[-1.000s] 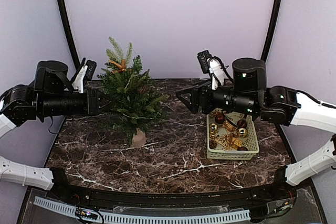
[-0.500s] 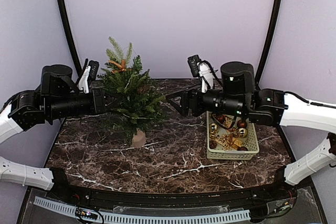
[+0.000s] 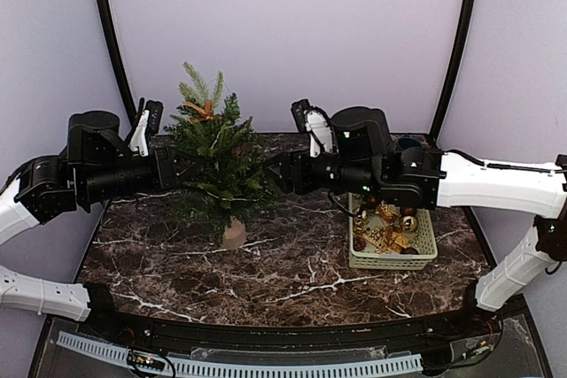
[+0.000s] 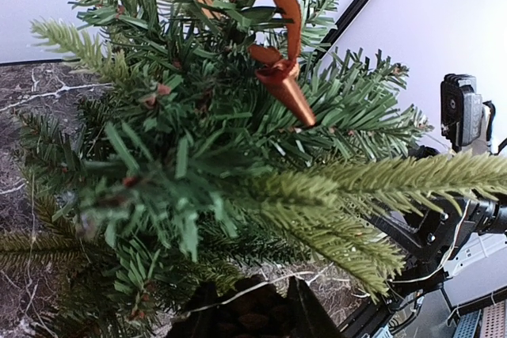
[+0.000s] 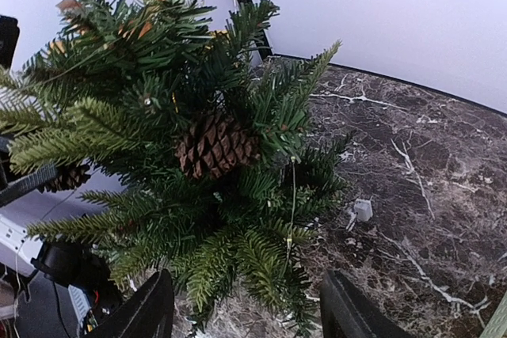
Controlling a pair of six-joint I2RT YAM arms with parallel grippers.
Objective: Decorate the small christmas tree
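The small christmas tree (image 3: 217, 164) stands in its beige pot (image 3: 234, 235) left of centre, with an orange ribbon (image 3: 202, 111) near the top and a pine cone (image 5: 215, 146) hanging on its right side. My left gripper (image 3: 182, 165) reaches into the tree's left side. In the left wrist view it (image 4: 245, 316) is shut on a dark pine cone (image 4: 252, 320) under the branches. My right gripper (image 3: 276, 173) is at the tree's right edge. In the right wrist view it (image 5: 245, 314) is open wide and empty, with branches between the fingers.
A pale green basket (image 3: 392, 263) with several gold and brown baubles stands on the marble table (image 3: 292, 263) at the right, under my right arm. A thin light wire (image 5: 291, 195) hangs in the tree, and a small white piece (image 5: 363, 210) lies on the table beside it.
My right arm has swung left from above the basket to the tree's right side, jaws open throughout. My left gripper has pushed a little right into the branches.
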